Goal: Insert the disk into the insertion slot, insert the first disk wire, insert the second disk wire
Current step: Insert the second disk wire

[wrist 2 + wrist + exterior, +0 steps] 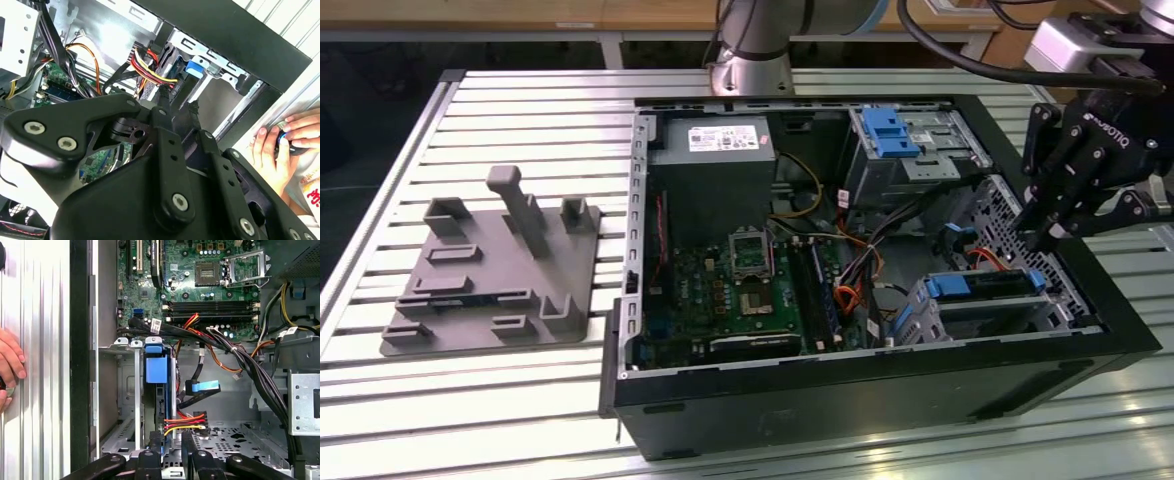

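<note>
Gripper (1049,238) is seen at 3 o'clock of the open computer case (854,395) in the exterior view, pointed down into the drive corner. Fingers (150,452) are held narrowly apart; nothing is seen pinched between them in the first wrist view. Tips are placed just beside the red-yellow-black power wire (182,422), which is run to the edge of the disk (161,405). The disk, in its blue caddy, is seated in the insertion slot (987,318) at 4 o'clock of the case. A blue-tabbed data wire (202,386) is hung beside the disk; whether it is plugged in cannot be told. The motherboard (747,290) is found at 7 o'clock of the case interior, the power supply (714,140) at 11, the taller cage with blue latch (887,130) at 1. A grey fixture plate (494,275) is laid on the slatted table (520,100) at 9 o'clock of the case. A person's hand (272,150) is rested outside the case wall.
</note>
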`<state>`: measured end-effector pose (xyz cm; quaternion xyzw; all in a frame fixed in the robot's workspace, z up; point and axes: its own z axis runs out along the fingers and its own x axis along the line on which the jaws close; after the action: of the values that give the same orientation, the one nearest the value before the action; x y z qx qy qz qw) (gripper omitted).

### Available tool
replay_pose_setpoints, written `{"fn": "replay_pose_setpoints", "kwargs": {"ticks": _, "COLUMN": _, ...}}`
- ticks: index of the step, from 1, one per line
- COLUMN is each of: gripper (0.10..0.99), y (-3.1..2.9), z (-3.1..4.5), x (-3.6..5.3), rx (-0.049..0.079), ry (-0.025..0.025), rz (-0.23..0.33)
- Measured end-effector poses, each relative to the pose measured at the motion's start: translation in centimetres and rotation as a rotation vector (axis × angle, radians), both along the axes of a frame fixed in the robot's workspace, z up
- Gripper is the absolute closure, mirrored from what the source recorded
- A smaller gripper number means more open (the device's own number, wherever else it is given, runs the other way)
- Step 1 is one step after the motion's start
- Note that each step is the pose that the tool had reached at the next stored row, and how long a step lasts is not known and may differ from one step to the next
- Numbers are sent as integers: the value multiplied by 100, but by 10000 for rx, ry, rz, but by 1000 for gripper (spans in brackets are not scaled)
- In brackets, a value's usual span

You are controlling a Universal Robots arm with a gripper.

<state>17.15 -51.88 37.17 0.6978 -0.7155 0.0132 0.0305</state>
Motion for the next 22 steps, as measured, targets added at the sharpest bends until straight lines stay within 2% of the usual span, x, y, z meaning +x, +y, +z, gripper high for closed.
{"fn": "replay_pose_setpoints", "kwargs": {"ticks": 13, "gripper": 784, "y": 2, "z": 0, "x": 0, "rx": -1, "ry": 0, "rz": 1}}
{"fn": "replay_pose_setpoints", "kwargs": {"ticks": 14, "gripper": 784, "y": 16, "z": 1, "x": 1, "rx": -3, "ry": 0, "rz": 1}}
{"fn": "replay_pose_setpoints", "kwargs": {"ticks": 20, "gripper": 784, "y": 256, "z": 1, "x": 1, "rx": -160, "ry": 0, "rz": 1}}
{"fn": "replay_pose_setpoints", "kwargs": {"ticks": 22, "gripper": 784, "y": 333, "z": 0, "x": 0, "rx": -293, "ry": 1, "rz": 1}}
